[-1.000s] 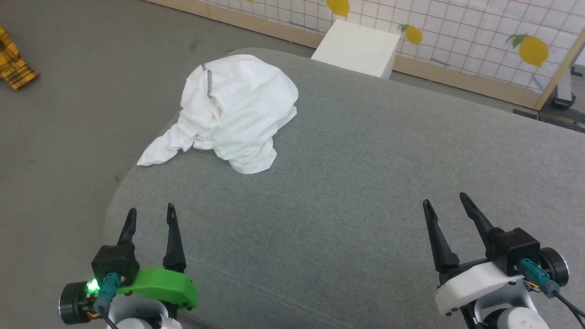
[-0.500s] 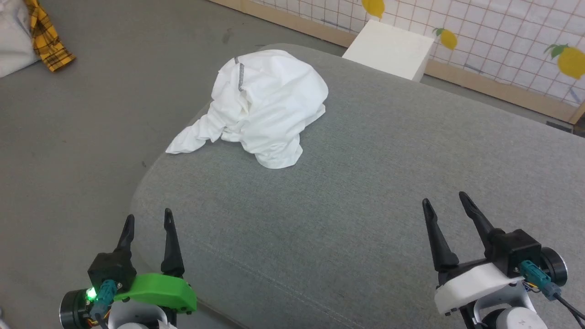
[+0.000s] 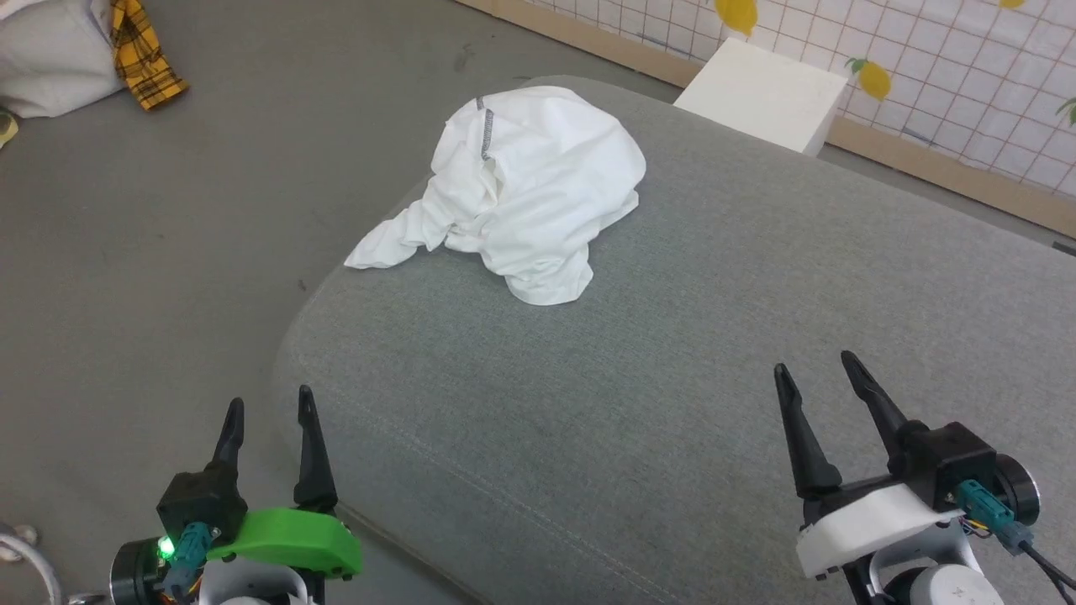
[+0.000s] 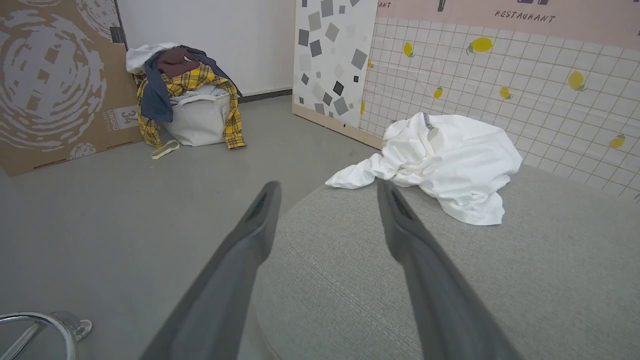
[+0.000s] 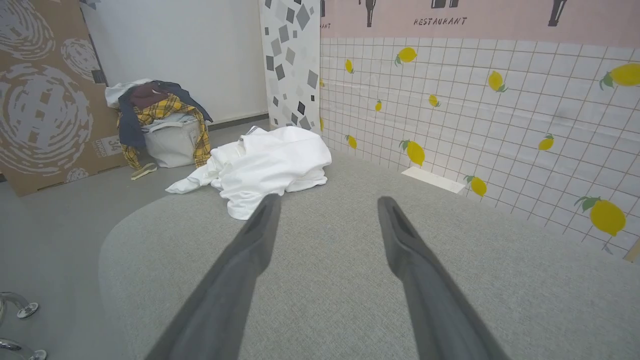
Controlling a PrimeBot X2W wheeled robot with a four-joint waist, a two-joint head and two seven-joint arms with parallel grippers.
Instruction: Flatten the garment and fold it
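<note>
Much of the crumpled garment (image 3: pixel 546 172) lies folded under itself.

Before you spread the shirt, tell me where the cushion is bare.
Bare: the stretch of grey cushion between the crumpled white shirt and the open left gripper and right gripper, and the strip right of the shirt, towards the white box. Crowded: the far left corner, where the shirt is bunched, one sleeve reaching the edge.

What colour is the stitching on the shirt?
Dark grey; the stitching is a short zigzag on the white shirt, clearest in the head view.
</note>
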